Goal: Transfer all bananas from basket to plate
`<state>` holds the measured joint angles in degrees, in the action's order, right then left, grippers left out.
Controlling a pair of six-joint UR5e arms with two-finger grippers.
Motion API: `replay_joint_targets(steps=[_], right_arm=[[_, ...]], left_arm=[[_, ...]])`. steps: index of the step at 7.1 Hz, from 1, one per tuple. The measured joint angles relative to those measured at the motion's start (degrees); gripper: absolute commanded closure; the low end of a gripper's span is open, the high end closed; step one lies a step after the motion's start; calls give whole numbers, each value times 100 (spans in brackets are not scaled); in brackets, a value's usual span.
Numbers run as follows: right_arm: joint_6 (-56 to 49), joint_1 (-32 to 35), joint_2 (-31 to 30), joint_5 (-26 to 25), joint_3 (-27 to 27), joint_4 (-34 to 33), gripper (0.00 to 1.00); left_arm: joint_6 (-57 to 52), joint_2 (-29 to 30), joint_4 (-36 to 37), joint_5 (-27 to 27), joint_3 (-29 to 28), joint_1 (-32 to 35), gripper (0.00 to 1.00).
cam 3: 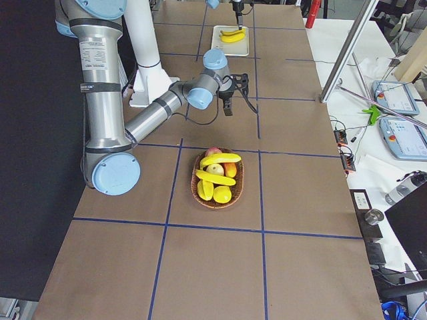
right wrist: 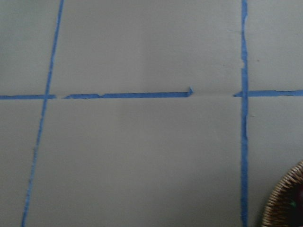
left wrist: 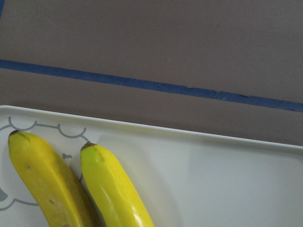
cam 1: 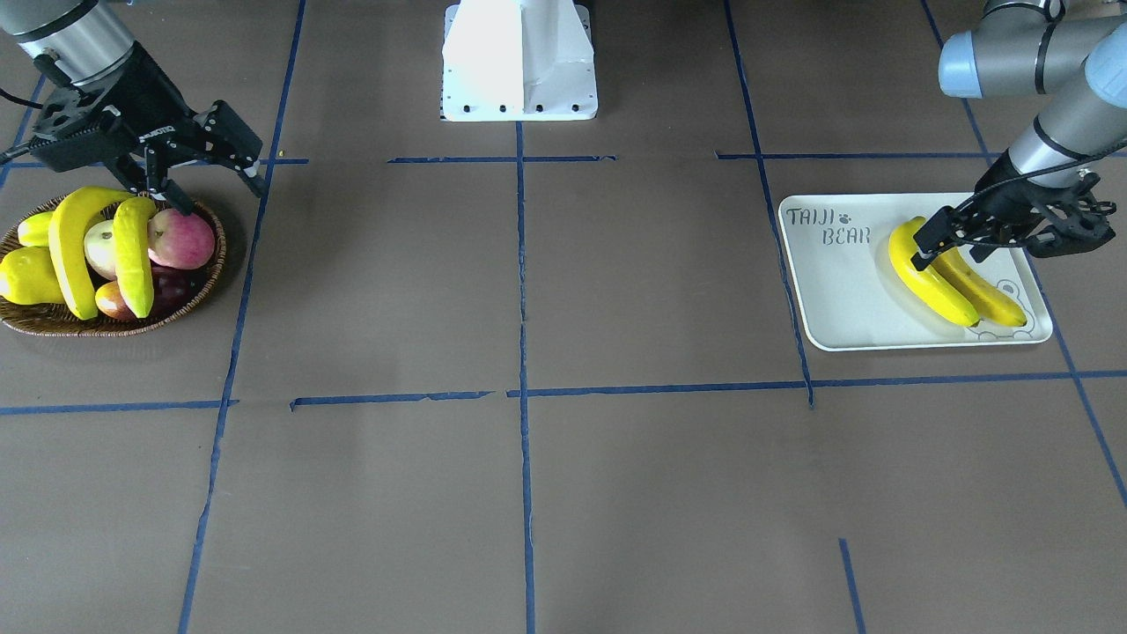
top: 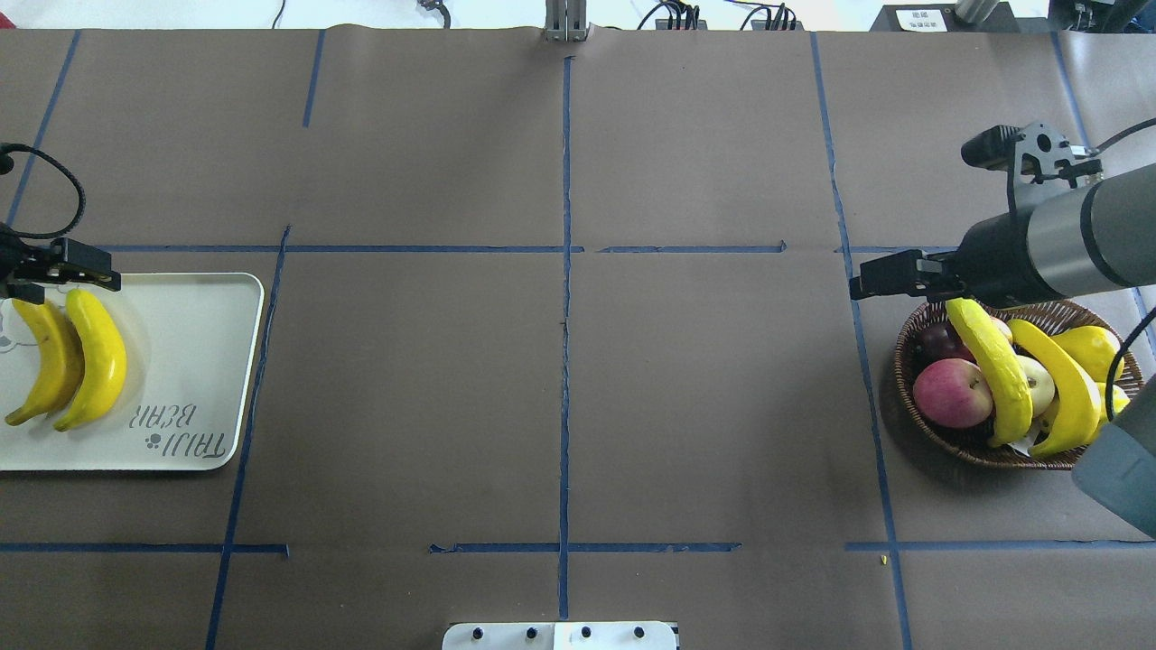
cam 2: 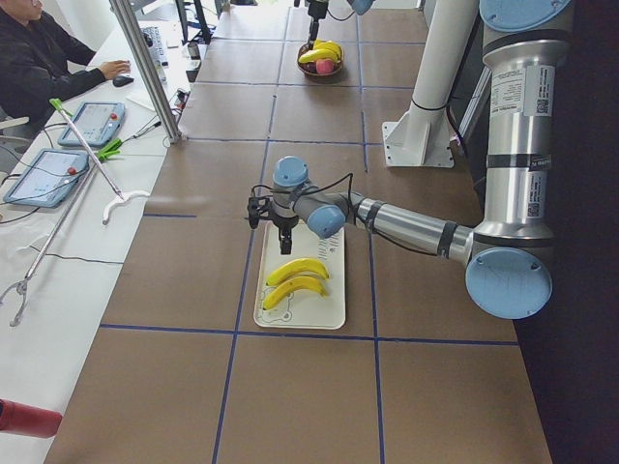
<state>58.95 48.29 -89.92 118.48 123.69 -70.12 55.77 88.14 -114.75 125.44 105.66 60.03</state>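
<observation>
Well apart from the plate (cam 1: 836, 291): right gripper (cam 1: 218, 195), fingers spread wide and empty, poised over the basket (cam 1: 114, 328) at its rim on the side toward the plate. Directly over the plate: left gripper (cam 1: 946, 251), fingers apparently parted and clasping nothing, hovering above two bananas (cam 1: 933, 282) laid flat, side by side and touching, on the half of the plate away from the lettering. Far from the plate, two more bananas (cam 1: 70, 255) draped across the heap in the basket, propped on a red-pink apple (cam 1: 180, 238) and beside a plump yellow fruit (cam 1: 26, 277); task judged half done. Probable hazards: far from the plate, a pinch too near a tapered tip and a slip off the smooth skin, or a finger pressing on the apple and toppling the heap, given the loose perch of long fruit on round fruit; across the wide gap to the plate, a drop in carry or hand-over through a hold off the balance point; on set-down, a knock against the pair on the plate, or an end left lying across the plate's raised rim. Appearance of the bananas: long, gently curved, glossy bright yellow, smooth-skinned, tapered to small dark tips, faintly greenish near one end in the left wrist view.
</observation>
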Motion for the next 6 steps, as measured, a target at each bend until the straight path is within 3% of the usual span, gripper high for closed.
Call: replay_joint_targets(steps=[3, 6], right_arm=[[-944, 134, -1045, 6, 15, 24, 0], [-1459, 110, -1133, 46, -692, 23, 2]], left_arm=[[518, 301, 492, 130, 433, 40, 0], [725, 471, 531, 138, 452, 12, 0]])
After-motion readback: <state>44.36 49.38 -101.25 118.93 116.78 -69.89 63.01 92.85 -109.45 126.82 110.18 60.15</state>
